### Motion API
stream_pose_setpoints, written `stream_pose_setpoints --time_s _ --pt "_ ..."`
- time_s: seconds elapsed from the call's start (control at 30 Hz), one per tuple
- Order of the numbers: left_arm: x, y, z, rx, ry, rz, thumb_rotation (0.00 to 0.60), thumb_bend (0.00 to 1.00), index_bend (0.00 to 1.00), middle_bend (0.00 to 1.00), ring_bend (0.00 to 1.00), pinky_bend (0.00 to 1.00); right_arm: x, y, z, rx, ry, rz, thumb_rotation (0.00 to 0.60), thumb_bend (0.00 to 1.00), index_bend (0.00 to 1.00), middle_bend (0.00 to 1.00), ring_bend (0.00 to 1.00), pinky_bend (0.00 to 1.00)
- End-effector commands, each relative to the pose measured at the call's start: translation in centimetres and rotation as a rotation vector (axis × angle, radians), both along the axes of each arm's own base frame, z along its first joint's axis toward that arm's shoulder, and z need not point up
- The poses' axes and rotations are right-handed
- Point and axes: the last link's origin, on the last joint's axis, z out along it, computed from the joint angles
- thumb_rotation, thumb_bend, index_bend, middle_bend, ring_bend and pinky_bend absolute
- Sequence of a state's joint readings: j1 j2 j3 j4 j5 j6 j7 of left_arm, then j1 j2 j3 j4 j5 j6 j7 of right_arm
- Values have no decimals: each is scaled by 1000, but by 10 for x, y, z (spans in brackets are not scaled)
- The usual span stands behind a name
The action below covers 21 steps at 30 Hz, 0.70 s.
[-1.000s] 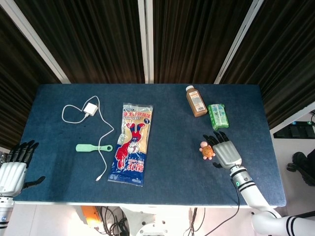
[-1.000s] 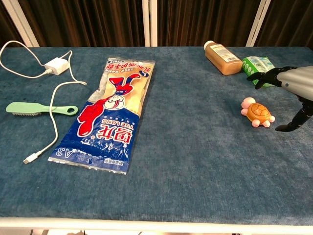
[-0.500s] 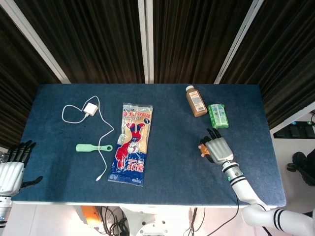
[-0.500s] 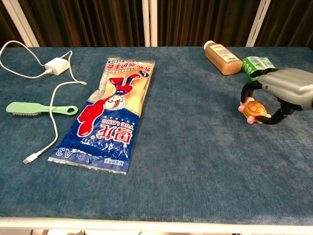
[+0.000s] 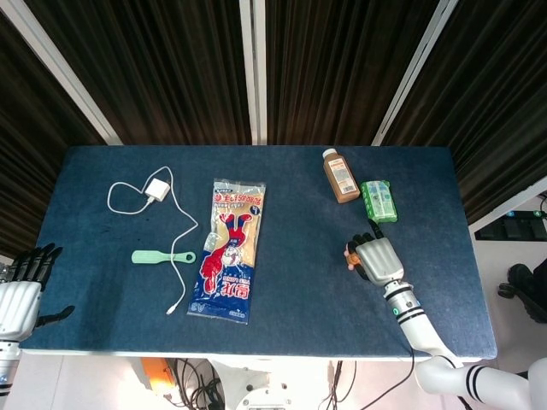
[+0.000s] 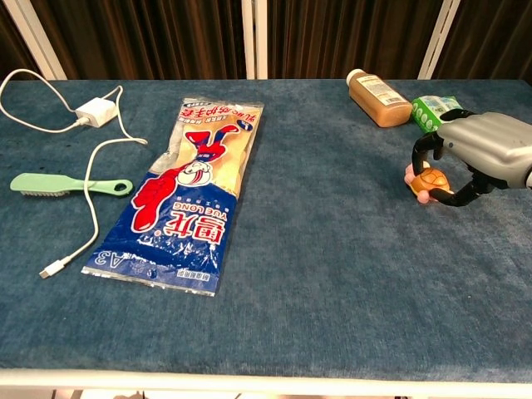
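A toy turtle (image 6: 431,182) is gripped by the right robot hand (image 6: 478,154), whose dark fingers (image 6: 418,154) are curled around it from above while the thumb is pressed in from the near side. In the head view the turtle (image 5: 350,254) is mostly covered by the right robot hand (image 5: 377,258), with only part of its orange shell and pink edge seen at the hand's left. Whether the turtle is resting on the blue counter (image 6: 332,274) or is raised just off it cannot be told.

Just beyond the right robot hand a green pack (image 5: 378,202) is laid, and beside that, further left, a brown bottle (image 5: 341,175) is lying on its side. Well to the left of this hand a long printed bag (image 5: 228,248) is spread flat, with a white charger (image 5: 157,190) and its cable (image 5: 180,239) and a green brush (image 5: 162,256) to the left of it.

The left robot hand (image 5: 21,290) is held off the counter's near left corner, its fingers apart and nothing in them; the brush is the nearest thing to it.
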<state>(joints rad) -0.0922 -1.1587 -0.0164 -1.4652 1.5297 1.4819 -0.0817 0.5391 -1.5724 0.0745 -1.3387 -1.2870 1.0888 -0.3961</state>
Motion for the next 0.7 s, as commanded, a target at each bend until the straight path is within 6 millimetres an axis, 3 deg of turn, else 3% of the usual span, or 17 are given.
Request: stream_pose_setpoints --time_s 0.03,0.2,0.3,0.37,0.5,0.7 --pt "1 0 0 -1 1 -1 600 68 42 0 0 0 -3 1 4 24 14 -5 600 339 668 597 206 0" --pt "1 0 0 -2 2 -2 600 69 42 0 0 0 -5 0 16 27 -10 -42 600 49 227 251 5 0" --pt "1 -1 0 1 1 -2 600 68 42 0 0 0 -5 -1 21 28 -15 -55 600 13 57 89 0 0" --pt "1 -1 0 2 0 -1 600 69 42 0 0 0 -5 0 25 27 -24 -62 600 2 3 18 0 0" --pt "2 -1 1 4 1 -3 600 69 42 0 0 0 -6 2 39 13 -62 -84 600 0 0 0 0 0" --pt "1 -3 4 10 1 3 600 69 42 0 0 0 -36 31 92 -124 -90 -99 600 9 0 0 0 0"
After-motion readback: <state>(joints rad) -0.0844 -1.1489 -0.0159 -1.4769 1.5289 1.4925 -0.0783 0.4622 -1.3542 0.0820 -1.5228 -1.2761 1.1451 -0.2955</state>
